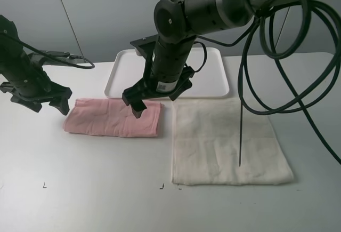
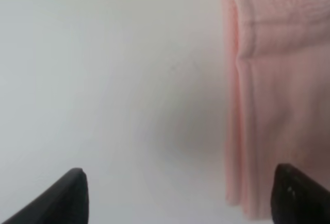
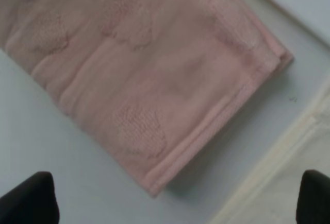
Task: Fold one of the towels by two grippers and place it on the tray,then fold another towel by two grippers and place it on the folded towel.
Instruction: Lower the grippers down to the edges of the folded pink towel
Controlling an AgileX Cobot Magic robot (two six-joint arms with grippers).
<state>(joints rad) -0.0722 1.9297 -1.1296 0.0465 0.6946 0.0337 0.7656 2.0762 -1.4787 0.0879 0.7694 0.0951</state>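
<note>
A pink towel [image 1: 113, 117], folded into a long strip, lies on the white table left of centre. A cream towel [image 1: 226, 141] lies flat to its right. The white tray [image 1: 216, 82] stands behind them. My left gripper [image 1: 49, 102] is open, just above the table at the pink towel's left end; the left wrist view shows that end [image 2: 278, 95] off to the right, by my right fingertip. My right gripper [image 1: 154, 97] is open and hovers above the pink towel's right end, which fills the right wrist view [image 3: 149, 74] with the cream towel's edge [image 3: 268, 183] beside it.
Black cables [image 1: 277, 56] hang from the right arm over the cream towel. Small corner marks [image 1: 161, 186] are drawn on the table near the front. The table's front strip holds nothing but those marks.
</note>
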